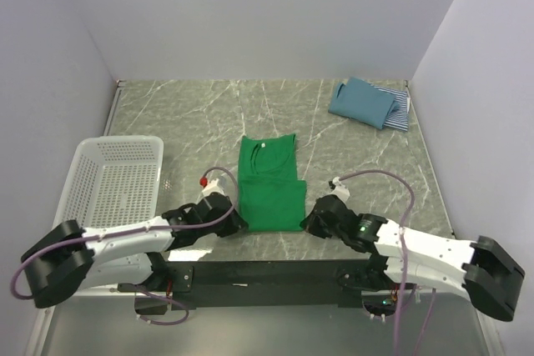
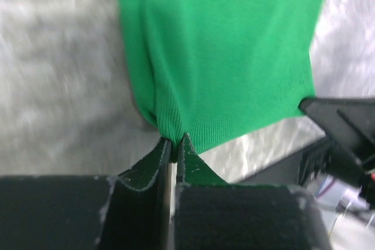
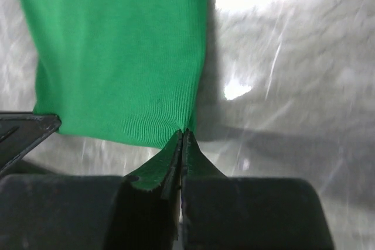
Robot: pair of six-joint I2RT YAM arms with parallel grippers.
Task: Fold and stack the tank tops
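My left gripper (image 2: 174, 140) is pinched shut on the near left corner of the green tank top (image 2: 222, 57). Its two tips are nearly touching, and the ribbed hem bunches into a small fold right where they meet. My right gripper (image 3: 182, 133) is closed tight on the opposite hem corner, with the fabric's edge running straight up from its tips. Each wrist view catches a dark sliver of the other gripper at its edge (they sit that close across the hem).

From above, the green top lies flat in the middle of the table (image 1: 183, 114), neckline pointing away from the arms and hem toward them. Both arms reach in low from the near edge, one at each corner.

The teal tank top (image 1: 360, 102) is folded at the far right corner of the table. It rests on the striped tank top (image 1: 403, 110), which shows only along its right side. Both are well apart from the green one.

A white mesh basket (image 1: 117, 177) sits at the left side of the table, just beyond my left arm.
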